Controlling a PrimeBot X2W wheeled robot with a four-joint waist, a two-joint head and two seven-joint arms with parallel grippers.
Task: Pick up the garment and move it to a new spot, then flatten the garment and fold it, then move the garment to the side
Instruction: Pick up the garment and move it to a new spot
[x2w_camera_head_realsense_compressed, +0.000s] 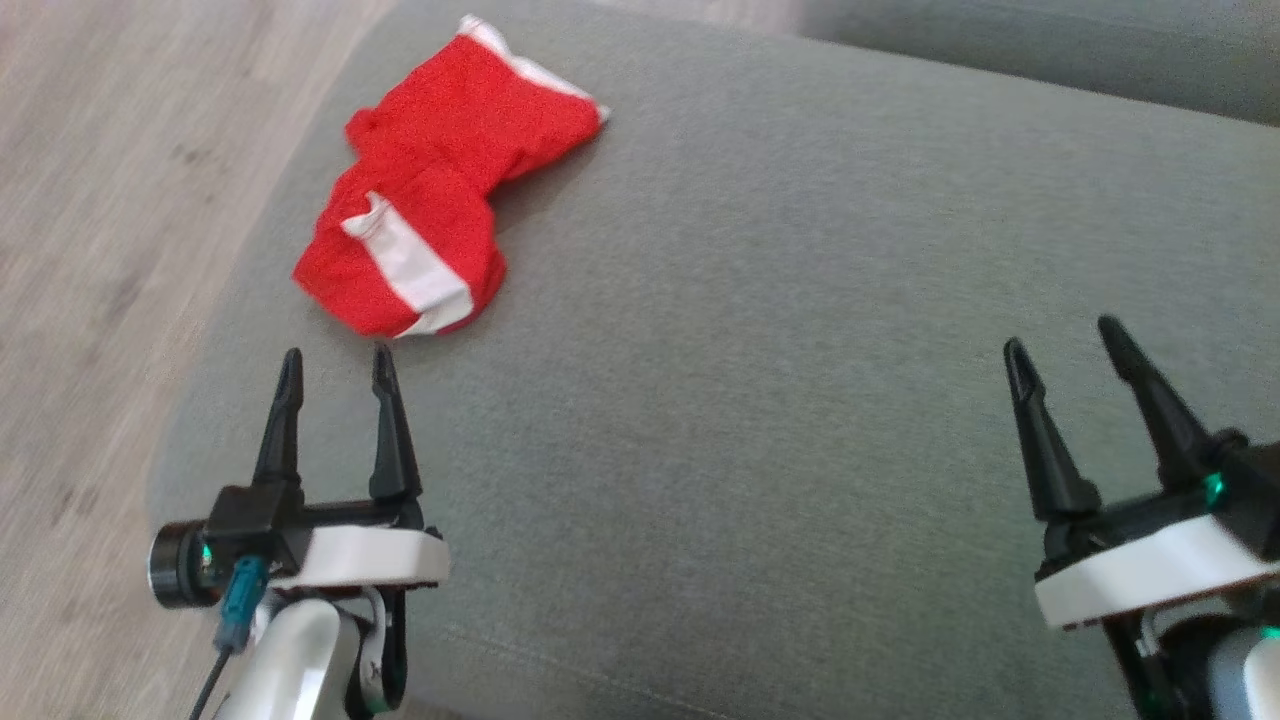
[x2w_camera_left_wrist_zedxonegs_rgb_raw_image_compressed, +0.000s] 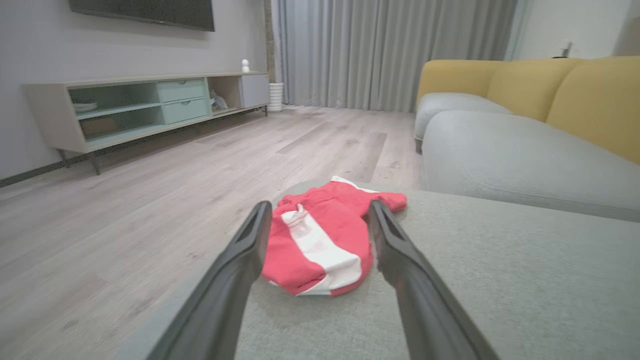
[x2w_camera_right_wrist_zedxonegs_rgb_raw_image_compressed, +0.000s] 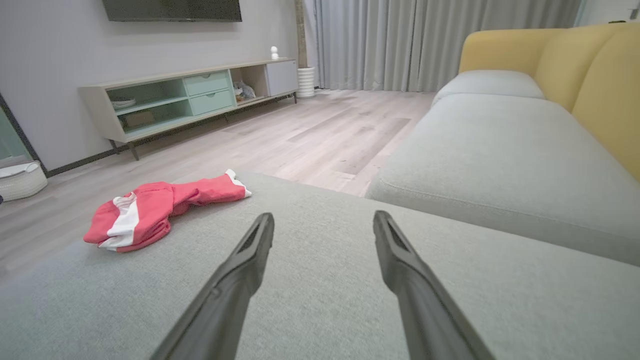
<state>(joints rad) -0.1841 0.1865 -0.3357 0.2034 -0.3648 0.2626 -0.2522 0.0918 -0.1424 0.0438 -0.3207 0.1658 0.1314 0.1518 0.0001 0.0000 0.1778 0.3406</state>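
Garment (x2w_camera_head_realsense_compressed: 430, 190) of crumpled red cloth with white stripes lies by the left edge of the grey cushion (x2w_camera_head_realsense_compressed: 800, 350). The left pincer (x2w_camera_head_realsense_compressed: 337, 352) is near it, open. The right pincer (x2w_camera_head_realsense_compressed: 1061, 334) is open too.

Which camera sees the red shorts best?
The head view: it looks down on the whole red shorts, crumpled on the grey cushion. The left wrist view sees them close, edges behind its fingers; the right wrist view shows them low, far left.
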